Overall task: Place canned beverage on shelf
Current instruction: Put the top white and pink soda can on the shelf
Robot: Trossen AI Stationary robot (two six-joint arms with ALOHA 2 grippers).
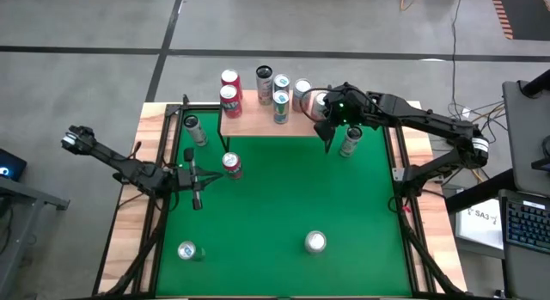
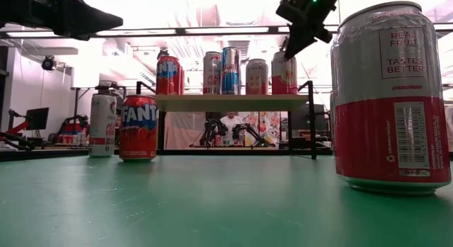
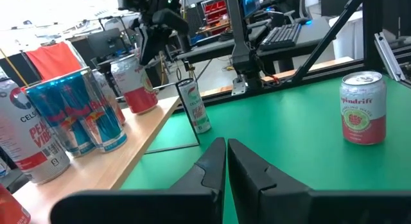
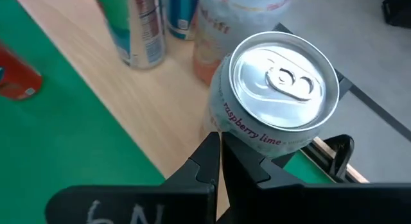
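The shelf (image 1: 258, 124) stands at the table's far edge with several cans on its wooden top. At its right end stands a silver "raspberry lime" can (image 4: 276, 89), upright on its base. My right gripper (image 1: 327, 143) is shut and slants down toward that can from the near side. It hangs over the green just in front of the shelf and touches nothing. My left gripper (image 3: 226, 156) is shut and level over the table's left part, holding nothing.
On the green table stand a red Fanta can (image 1: 232, 165), a slim can (image 1: 350, 141) by the shelf's right leg, a slim can (image 1: 196, 128) at the far left, and two cans near the front edge (image 1: 315, 241), (image 1: 187, 250). The table's middle is bare.
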